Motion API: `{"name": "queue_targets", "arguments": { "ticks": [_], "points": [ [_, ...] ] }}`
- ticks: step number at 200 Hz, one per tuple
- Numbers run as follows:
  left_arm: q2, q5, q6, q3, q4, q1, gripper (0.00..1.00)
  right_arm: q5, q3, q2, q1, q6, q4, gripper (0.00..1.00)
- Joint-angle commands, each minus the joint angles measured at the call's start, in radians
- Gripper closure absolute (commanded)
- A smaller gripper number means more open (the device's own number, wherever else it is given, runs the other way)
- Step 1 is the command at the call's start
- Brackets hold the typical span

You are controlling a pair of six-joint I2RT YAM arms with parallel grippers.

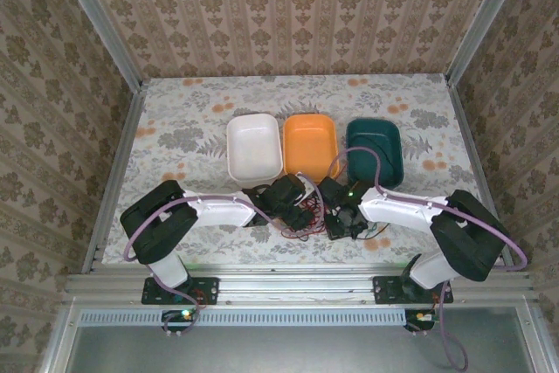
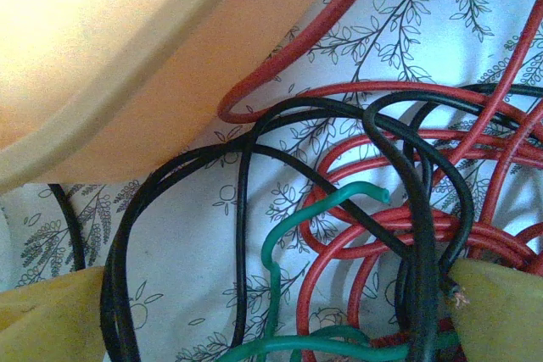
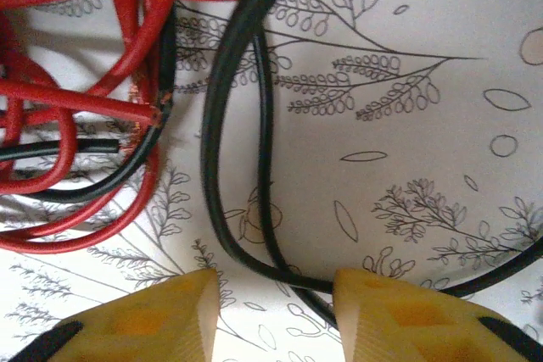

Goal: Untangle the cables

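Observation:
The cables lie in a tangle of red, black and green strands on the flowered table, between the two wrists. My left gripper is wide open over the tangle. Between its yellow fingers lie a green cable, black loops and red coils. My right gripper is open just above the cloth. A black cable loop runs down into the gap and touches its right finger. Red cables bunch at the upper left.
Three bins stand in a row behind the tangle: white, orange and teal. The orange bin's near wall is close beside the left gripper. Metal rails edge the table.

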Motion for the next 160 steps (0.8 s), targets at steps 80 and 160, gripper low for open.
{"name": "queue_targets", "arguments": {
  "ticks": [80, 160],
  "points": [
    [0.004, -0.007, 0.005, -0.012, -0.130, 0.010, 0.02, 0.114, 0.051, 0.110, 0.057, 0.017, -0.040, 0.72],
    [0.005, -0.009, 0.004, -0.008, -0.132, 0.008, 0.02, 0.087, 0.051, 0.100, 0.050, -0.046, -0.012, 0.65]
  ]
}}
